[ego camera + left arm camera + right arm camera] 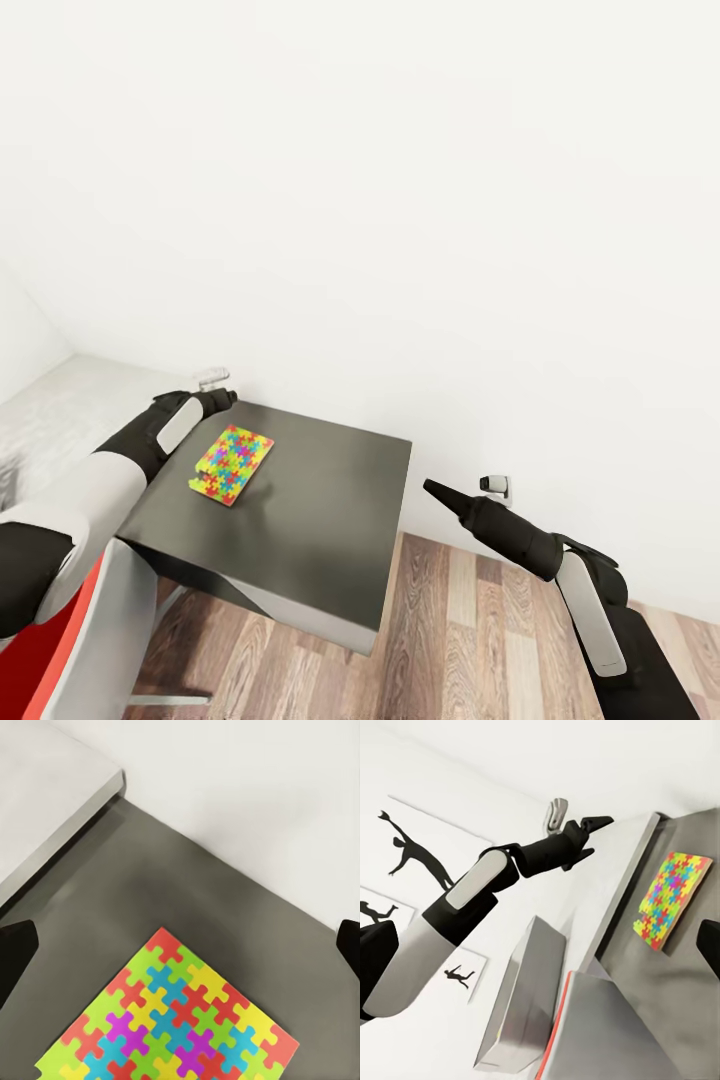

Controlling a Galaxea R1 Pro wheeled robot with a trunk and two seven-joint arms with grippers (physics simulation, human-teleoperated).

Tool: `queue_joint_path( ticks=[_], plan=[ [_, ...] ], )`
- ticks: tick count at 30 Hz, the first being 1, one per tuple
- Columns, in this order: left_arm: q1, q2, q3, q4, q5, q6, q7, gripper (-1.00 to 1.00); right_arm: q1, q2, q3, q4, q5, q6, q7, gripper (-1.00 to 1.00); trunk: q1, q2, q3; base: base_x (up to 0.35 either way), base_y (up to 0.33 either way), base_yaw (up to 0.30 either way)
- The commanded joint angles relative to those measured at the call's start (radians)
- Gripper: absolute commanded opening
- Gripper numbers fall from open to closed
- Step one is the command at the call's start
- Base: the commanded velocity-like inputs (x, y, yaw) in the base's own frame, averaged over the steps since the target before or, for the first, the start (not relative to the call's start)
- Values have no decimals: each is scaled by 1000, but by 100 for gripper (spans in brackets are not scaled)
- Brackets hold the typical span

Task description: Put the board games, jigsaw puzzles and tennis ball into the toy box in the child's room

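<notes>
- Right under your left gripper (180,945) lies one jigsaw puzzle (176,1020), flat on the dark grey table; the jaws stand spread wide and hold nothing.
- Your right gripper (432,487) hangs apart over the wood floor (470,630), also released and empty.
- That puzzle is not yet grasped, so you have this toy left to carry to the toy box.
- You can't judge the other toys from here.
</notes>
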Motion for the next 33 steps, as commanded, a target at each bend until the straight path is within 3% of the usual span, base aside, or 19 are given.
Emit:
queue_joint_path(
  ticks=[1,18,25,33],
  plan=[
    [-4,1,-8,-2,11,3,9,100,-1,0,0,0,-3,5,1,100,0,-2,-3,0,0,0],
    [-8,-3,-7,0,11,4,9,100,-1,-2,-2,0,-3,6,2,100,0,-2,-31,8,0,0],
    [-8,-3,-12,5,12,3,9,100,-1,-2,-43,0,-4,9,4,100,0,-2,-43,74,0,0],
    [-8,-3,-13,6,12,4,9,100,-1,-2,-52,0,-5,10,4,100,0,-2,-56,16,0,0]
  ],
)
